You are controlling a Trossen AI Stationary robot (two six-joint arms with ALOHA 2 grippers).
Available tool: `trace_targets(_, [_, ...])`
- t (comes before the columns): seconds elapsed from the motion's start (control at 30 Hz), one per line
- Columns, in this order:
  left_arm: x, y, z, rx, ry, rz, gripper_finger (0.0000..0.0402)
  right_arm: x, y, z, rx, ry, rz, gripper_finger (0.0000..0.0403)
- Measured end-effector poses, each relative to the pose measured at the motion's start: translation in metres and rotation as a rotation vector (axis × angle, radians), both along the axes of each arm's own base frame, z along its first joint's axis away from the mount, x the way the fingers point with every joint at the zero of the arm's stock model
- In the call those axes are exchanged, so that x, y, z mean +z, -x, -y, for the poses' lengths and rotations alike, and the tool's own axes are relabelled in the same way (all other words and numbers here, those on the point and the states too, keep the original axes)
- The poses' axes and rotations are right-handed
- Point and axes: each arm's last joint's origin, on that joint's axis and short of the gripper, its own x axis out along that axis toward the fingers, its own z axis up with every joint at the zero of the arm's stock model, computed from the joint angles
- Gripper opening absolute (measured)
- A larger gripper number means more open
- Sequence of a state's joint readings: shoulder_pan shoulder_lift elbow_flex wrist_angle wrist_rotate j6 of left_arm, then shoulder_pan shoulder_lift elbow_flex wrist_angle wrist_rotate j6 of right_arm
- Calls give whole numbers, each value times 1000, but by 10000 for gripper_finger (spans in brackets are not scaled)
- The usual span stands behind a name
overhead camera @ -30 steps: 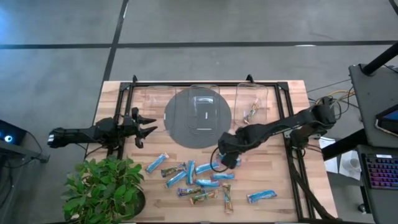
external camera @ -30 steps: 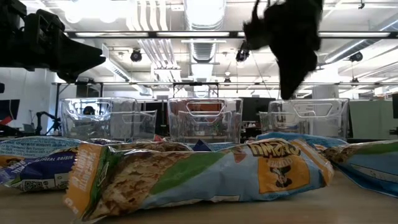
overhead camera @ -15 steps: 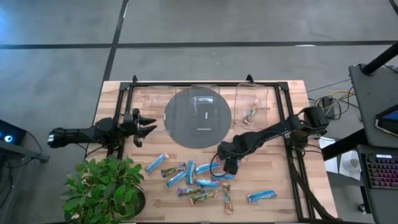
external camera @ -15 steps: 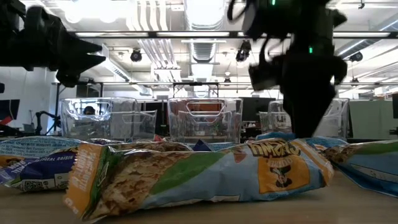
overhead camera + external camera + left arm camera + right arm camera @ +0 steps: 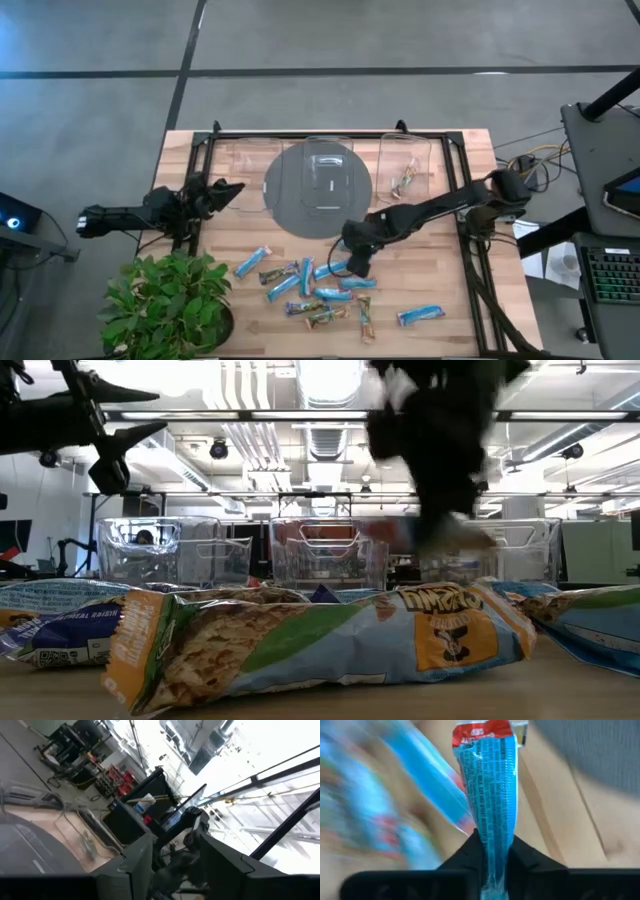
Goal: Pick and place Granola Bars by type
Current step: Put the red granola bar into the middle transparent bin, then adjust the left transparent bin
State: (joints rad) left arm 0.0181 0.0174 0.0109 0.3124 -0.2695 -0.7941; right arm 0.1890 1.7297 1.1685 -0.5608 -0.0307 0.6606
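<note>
Wooden table (image 5: 190, 300) under a round grey mat (image 5: 318, 188) at centre, three clear bins (image 5: 404, 160) along 12 o'clock, a potted plant (image 5: 165, 300) at 8 o'clock. Right gripper (image 5: 352, 262) reaching toward 6 o'clock from the mat, fingers (image 5: 525, 857) clamped on a blue bar (image 5: 489, 795); left gripper (image 5: 228, 190) turning at 9 o'clock, raised, fingers (image 5: 135, 865) apart and empty. Remaining Granola Bars (image 5: 320, 295) scattered around 6 o'clock, one blue straggler (image 5: 420, 315) at 5 o'clock, one more inside the rightmost bin.

- The right gripper (image 5: 352, 262) reached low toward five o'clock, fingers (image 5: 520, 854) pinched shut.
- The left gripper (image 5: 228, 190) turned at nine o'clock, fingers spread.
</note>
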Motion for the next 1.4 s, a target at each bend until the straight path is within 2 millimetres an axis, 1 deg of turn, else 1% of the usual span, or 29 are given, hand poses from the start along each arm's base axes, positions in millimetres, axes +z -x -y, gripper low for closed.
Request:
trace_targets(0.1, [3,1,-1,10,31,43,147,30,-7,5,-70,-10,78,24])
trace_targets(0.17, [6,2,-1,18,73,84,147,55,-14,14,-159,-1,178,30])
trace_targets(0.23, [7,2,-2,28,109,104,147,75,-18,33,-261,15,248,32])
trace_targets(0.3, [4,0,-2,36,121,80,147,86,-24,61,-375,14,298,33])
trace_targets(0.37, [1,-3,-3,53,161,28,147,88,-27,95,-457,1,332,34])
trace_targets(0.43, [-2,-7,-3,71,194,-47,147,90,-28,129,-504,-55,374,36])
trace_targets(0.5, [4,-10,-4,79,207,-74,147,86,-24,162,-511,-119,387,44])
trace_targets(0.53, [9,-11,-4,79,216,-80,147,80,-22,174,-512,-138,368,51])
trace_targets(0.63, [27,-17,-4,102,194,-122,147,59,-19,200,-506,-147,300,86])
trace_targets(0.7, [37,-21,-4,125,154,-210,147,55,-19,208,-512,-141,301,118])
trace_targets(0.73, [43,-24,-5,133,137,-263,147,55,-19,210,-516,-141,304,134])
trace_targets(0.8, [51,-27,-5,145,113,-420,147,56,-19,212,-496,-127,312,168])
trace_targets(0.87, [54,-30,-5,153,102,-613,147,57,-19,208,-409,-68,314,199])
trace_targets(0.93, [55,-31,-4,140,89,-791,147,66,-18,198,-277,12,342,225])
trace_targets(1.0, [56,-35,-3,109,52,-930,147,78,-16,183,-122,94,366,245])
trace_targets(1.03, [56,-38,-3,74,27,-970,147,82,-15,176,-53,126,370,252])
trace_targets(1.1, [57,-50,0,-51,-23,-994,147,85,-14,162,39,176,354,263])
trace_targets(1.23, [47,-76,11,-314,-126,-1028,147,92,-12,144,69,277,334,271])
trace_targets(1.3, [34,-87,18,-396,-211,-1114,147,95,-11,139,51,305,337,272])
trace_targets(1.37, [19,-94,23,-459,-300,-1205,147,95,-10,138,10,306,318,270])
trace_targets(1.4, [15,-98,26,-485,-332,-1224,147,95,-9,138,-8,299,306,269])
